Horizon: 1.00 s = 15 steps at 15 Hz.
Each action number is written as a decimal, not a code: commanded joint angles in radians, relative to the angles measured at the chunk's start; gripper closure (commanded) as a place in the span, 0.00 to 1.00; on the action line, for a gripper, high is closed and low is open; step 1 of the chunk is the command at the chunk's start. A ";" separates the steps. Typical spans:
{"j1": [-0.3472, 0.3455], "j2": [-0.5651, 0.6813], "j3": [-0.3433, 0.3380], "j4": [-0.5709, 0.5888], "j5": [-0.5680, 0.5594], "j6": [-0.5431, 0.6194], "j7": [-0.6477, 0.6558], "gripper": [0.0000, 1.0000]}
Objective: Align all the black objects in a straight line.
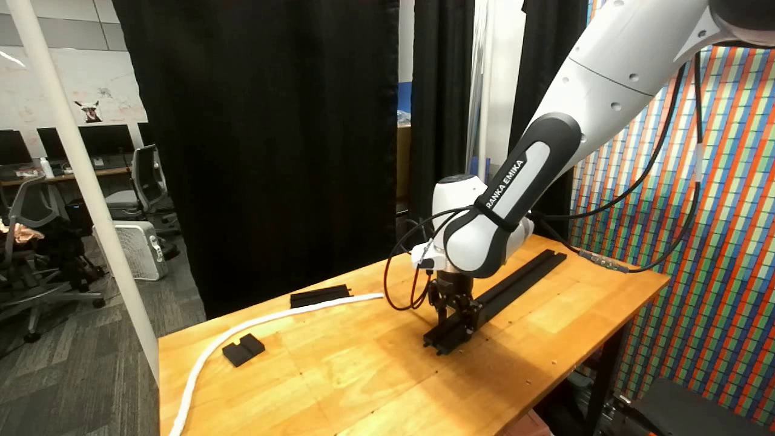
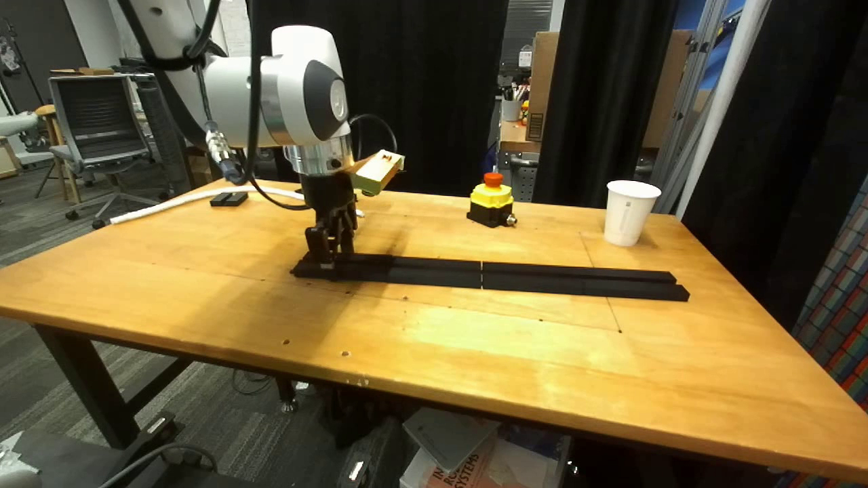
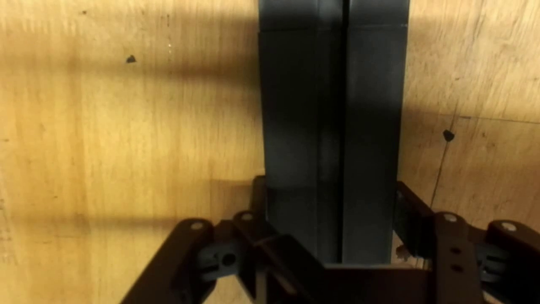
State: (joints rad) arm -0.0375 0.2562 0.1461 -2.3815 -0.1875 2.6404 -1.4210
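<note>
hand clamped on a black bar, a second bar end to end with it
its jaws touch both long sides, only the bar's width between them. on the surface, apart from both, lie a short bar and a block, a white cord passing between.

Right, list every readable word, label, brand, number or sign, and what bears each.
"RANKA EMIKA": white-and-black robot arm; black strap at its start.
"IN", "RO", "SYSTEMS": partly hidden salmon-and-white printed cover below the light wooden table.
Too small or blurred to read: mark on the white paper cup, dark label on the brown cardboard box, scribbles on the whiteboard.
</note>
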 commanded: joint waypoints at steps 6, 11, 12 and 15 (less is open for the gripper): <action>-0.032 -0.019 0.009 -0.018 0.134 0.015 -0.085 0.54; -0.039 -0.016 0.006 -0.014 0.172 0.012 -0.113 0.54; -0.040 -0.016 0.005 -0.014 0.174 0.014 -0.115 0.54; -0.041 -0.015 0.003 -0.015 0.176 0.010 -0.113 0.00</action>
State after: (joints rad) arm -0.0681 0.2569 0.1464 -2.3830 -0.0425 2.6404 -1.5035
